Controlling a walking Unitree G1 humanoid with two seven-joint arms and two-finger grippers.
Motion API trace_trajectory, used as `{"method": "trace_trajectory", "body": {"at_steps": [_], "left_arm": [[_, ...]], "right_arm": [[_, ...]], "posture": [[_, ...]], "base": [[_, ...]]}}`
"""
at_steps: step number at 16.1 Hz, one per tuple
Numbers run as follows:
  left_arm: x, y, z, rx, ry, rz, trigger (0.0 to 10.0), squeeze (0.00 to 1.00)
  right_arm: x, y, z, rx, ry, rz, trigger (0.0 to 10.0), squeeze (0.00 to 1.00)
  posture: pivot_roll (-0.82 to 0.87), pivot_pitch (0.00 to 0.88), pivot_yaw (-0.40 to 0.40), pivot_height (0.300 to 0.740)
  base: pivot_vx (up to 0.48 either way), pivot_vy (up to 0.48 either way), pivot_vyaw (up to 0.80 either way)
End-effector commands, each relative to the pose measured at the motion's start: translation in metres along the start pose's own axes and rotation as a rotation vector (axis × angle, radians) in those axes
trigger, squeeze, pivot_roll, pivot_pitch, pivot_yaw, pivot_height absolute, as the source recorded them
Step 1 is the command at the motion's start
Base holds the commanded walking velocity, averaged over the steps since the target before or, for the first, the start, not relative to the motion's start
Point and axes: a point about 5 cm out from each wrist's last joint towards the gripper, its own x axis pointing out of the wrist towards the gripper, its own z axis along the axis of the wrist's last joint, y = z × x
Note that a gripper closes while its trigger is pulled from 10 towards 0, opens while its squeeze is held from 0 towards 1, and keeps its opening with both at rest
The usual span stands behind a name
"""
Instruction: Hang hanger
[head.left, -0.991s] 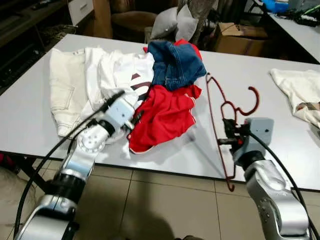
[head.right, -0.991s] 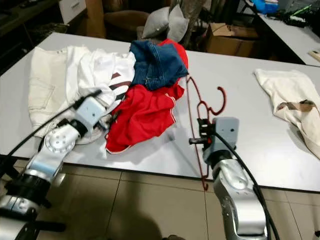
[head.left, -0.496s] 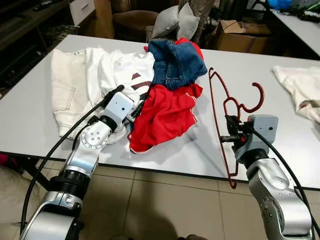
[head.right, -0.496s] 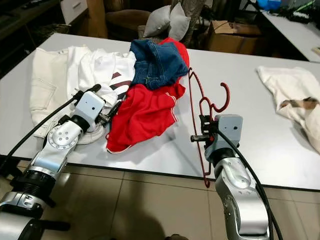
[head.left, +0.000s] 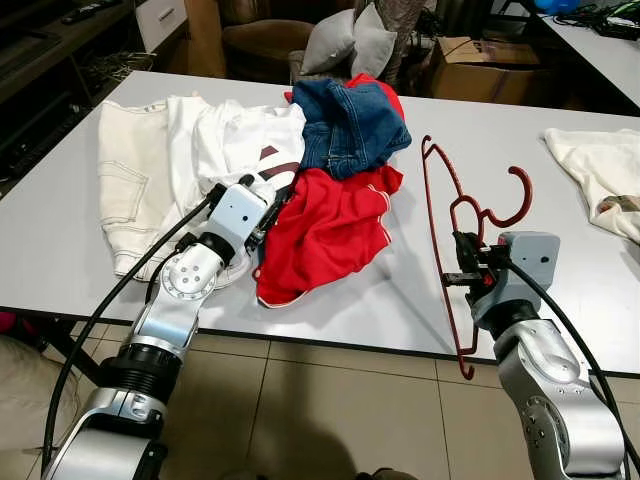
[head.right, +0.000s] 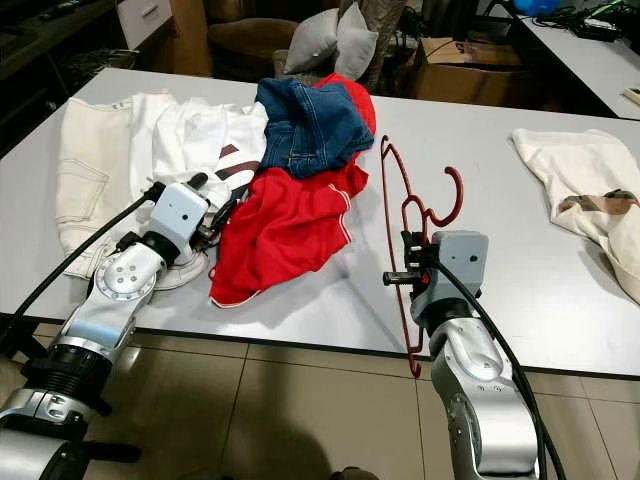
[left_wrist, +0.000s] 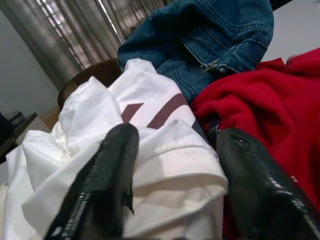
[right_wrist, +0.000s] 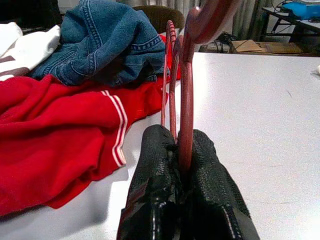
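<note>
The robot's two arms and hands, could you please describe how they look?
Both arms are silver metal with rounded joint housings and dark collars between segments. A black cable runs along each. Each wrist carries a boxy grey camera block. The left hand and the right hand each have two long black fingers with textured, finely ribbed pads.

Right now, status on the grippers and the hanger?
Right gripper shut on red hanger, held upright above table. Left gripper open, straddling white shirt fold. Clothes pile beside hanger, no contact.

Bare table (head.left: 545, 215) right of clothes pile (head.left: 300, 170)
</note>
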Motion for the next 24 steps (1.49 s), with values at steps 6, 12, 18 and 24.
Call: {"method": "trace_trajectory", "body": {"at_steps": [6,12,18,24], "left_arm": [[0.007,0.002,0.012,-0.083,-0.03,0.018,0.0,0.0],[0.063,0.015,0.073,-0.223,-0.152,-0.014,0.0,0.0],[0.095,-0.02,0.164,-0.276,-0.397,-0.197,0.0,0.0],[0.051,-0.008,0.08,-0.428,-0.245,-0.144,10.0,1.0]], "right_arm": [[-0.005,-0.007,0.0,0.006,0.005,-0.042,10.0,0.0],[-0.008,-0.02,0.004,0.018,-0.022,-0.145,10.0,0.0],[-0.017,-0.033,0.005,0.028,-0.043,-0.247,10.0,0.0],[-0.023,-0.013,0.001,0.035,-0.02,-0.141,10.0,0.0]], "posture": [[-0.04,0.01,-0.013,0.74],[-0.07,0.0,0.022,0.74],[-0.11,0.0,0.077,0.74],[-0.07,0.0,0.042,0.74]], "base": [[0.0,0.0,0.0],[0.0,0.0,0.0],[0.0,0.0,0.0],[0.0,0.0,0.0]]}}
